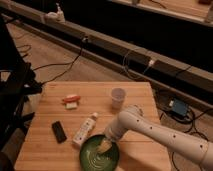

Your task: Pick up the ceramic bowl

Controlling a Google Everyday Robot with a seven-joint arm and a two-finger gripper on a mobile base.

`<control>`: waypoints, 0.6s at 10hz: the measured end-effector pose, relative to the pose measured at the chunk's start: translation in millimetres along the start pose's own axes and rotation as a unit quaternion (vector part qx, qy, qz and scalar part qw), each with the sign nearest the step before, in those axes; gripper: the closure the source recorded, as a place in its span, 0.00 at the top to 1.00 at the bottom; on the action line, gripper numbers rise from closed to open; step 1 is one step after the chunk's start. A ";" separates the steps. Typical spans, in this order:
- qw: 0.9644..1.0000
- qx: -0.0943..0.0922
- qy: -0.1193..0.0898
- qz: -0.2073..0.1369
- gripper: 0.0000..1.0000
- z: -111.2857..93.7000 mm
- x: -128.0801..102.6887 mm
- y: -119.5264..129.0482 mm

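A green ceramic bowl sits at the front edge of the wooden table, a little right of centre. My white arm reaches in from the lower right. My gripper hangs over the bowl's upper right part, its tip inside the rim or just above it. Whether it touches the bowl I cannot tell.
A white bottle lies just left of the bowl. A black rectangular object lies further left. A small red and white item is at the back left. A pale cup stands at the back right. Cables cross the floor behind.
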 end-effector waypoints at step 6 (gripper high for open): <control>1.000 0.001 -0.019 0.023 0.00 -43.1 -15.9 -11.3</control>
